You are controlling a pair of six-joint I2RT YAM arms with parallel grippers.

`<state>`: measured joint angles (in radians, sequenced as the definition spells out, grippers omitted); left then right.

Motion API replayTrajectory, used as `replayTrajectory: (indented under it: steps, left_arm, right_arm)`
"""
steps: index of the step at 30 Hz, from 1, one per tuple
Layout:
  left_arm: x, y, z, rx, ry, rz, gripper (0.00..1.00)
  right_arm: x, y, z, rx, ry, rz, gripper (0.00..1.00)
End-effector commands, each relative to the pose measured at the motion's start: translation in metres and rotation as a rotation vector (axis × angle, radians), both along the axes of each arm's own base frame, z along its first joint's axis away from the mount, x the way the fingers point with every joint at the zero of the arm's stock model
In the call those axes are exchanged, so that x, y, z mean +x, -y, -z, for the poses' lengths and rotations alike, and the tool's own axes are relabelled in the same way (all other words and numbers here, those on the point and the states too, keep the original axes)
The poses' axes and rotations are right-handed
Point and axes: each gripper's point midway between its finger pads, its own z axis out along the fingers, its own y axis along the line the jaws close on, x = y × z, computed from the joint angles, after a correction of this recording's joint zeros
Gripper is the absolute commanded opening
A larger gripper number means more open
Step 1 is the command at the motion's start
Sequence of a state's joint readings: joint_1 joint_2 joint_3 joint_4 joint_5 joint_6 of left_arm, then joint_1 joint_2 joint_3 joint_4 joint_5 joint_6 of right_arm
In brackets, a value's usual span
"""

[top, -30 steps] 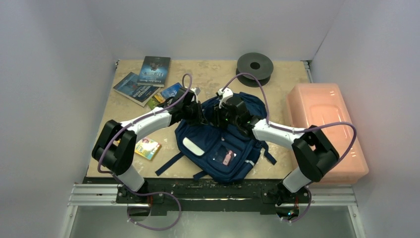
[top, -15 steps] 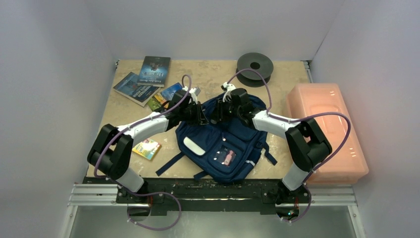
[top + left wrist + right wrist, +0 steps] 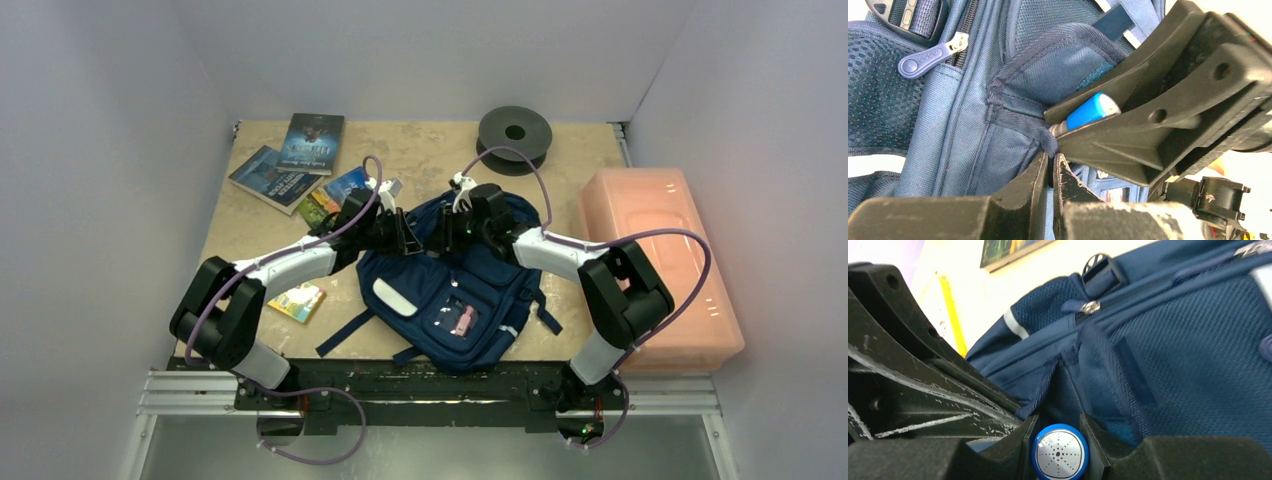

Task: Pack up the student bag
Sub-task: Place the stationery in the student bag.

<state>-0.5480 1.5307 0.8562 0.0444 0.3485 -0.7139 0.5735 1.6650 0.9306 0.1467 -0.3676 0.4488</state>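
Left gripper (image 3: 1050, 164) pinched tight — right gripper (image 3: 1059, 426) seemingly half-closed, tips adjacent.

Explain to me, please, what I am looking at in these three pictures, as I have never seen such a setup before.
These show two robot arms bolted at the near edge of a table. One picture looks down from above and behind them. The other two come from a camera on each wrist, so each sees its own tool close up. On the table lie a navy student bag, several books, a black spool and a pink plastic box. The left tool is shut on a fold of the bag's fabric, at what looks like a pocket's edge. The right tool grips a small blue tube with a pale round end, held at that opening. What the tube is exactly I cannot tell.
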Motion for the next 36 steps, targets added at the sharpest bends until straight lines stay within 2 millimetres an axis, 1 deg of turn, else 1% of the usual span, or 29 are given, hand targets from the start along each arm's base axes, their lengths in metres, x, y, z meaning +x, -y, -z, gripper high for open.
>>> replayTrajectory:
  steps: [1, 4, 6, 8, 11, 14, 18, 21, 24, 26, 31, 34, 36]
  left_arm:
    - [0.008, 0.020, -0.055, -0.153, 0.137, 0.052, 0.00]
    - [0.006, 0.021, -0.052, -0.152, 0.126, 0.056, 0.00]
    - [0.005, 0.020, -0.051, -0.151, 0.122, 0.059, 0.00]
    - [0.004, 0.020, -0.048, -0.145, 0.113, 0.063, 0.00]
    - [0.003, 0.019, -0.046, -0.130, 0.108, 0.065, 0.00]
    - [0.003, 0.018, -0.043, -0.119, 0.096, 0.065, 0.00]
    - [0.003, 0.021, -0.039, -0.118, 0.073, 0.075, 0.00]
    - [0.003, 0.023, -0.035, -0.116, 0.050, 0.080, 0.00]
    - [0.004, 0.024, -0.035, -0.114, 0.044, 0.080, 0.00]
    - [0.004, 0.023, -0.036, -0.113, 0.044, 0.077, 0.00]
    - [0.005, 0.024, -0.036, -0.114, 0.040, 0.077, 0.00]
    - [0.005, 0.024, -0.038, -0.115, 0.038, 0.078, 0.00]
    - [0.005, 0.025, -0.039, -0.113, 0.041, 0.079, 0.00]
  right_arm:
    - [-0.042, -0.014, -0.004, 0.150, -0.212, -0.116, 0.24]
    - [-0.029, 0.001, -0.002, 0.161, -0.229, -0.064, 0.39]
    - [-0.016, 0.011, -0.005, 0.097, -0.172, -0.036, 0.50]
    - [-0.008, 0.017, -0.009, 0.050, -0.138, -0.026, 0.57]
    - [-0.004, 0.029, -0.016, -0.014, -0.101, -0.002, 0.65]
    - [0.000, 0.042, -0.024, -0.076, -0.055, 0.029, 0.69]
    - [0.011, 0.055, -0.033, -0.144, 0.011, 0.077, 0.70]
    - [0.020, 0.062, -0.045, -0.174, 0.060, 0.114, 0.67]
    - [0.026, 0.061, -0.060, -0.159, 0.112, 0.118, 0.63]
    - [0.031, 0.058, -0.063, -0.152, 0.121, 0.113, 0.59]
    - [0.041, 0.041, -0.057, -0.097, 0.125, 0.080, 0.47]
    - [0.035, 0.027, -0.045, -0.039, 0.075, 0.033, 0.41]
    - [0.020, 0.014, -0.032, -0.004, 0.017, -0.018, 0.39]
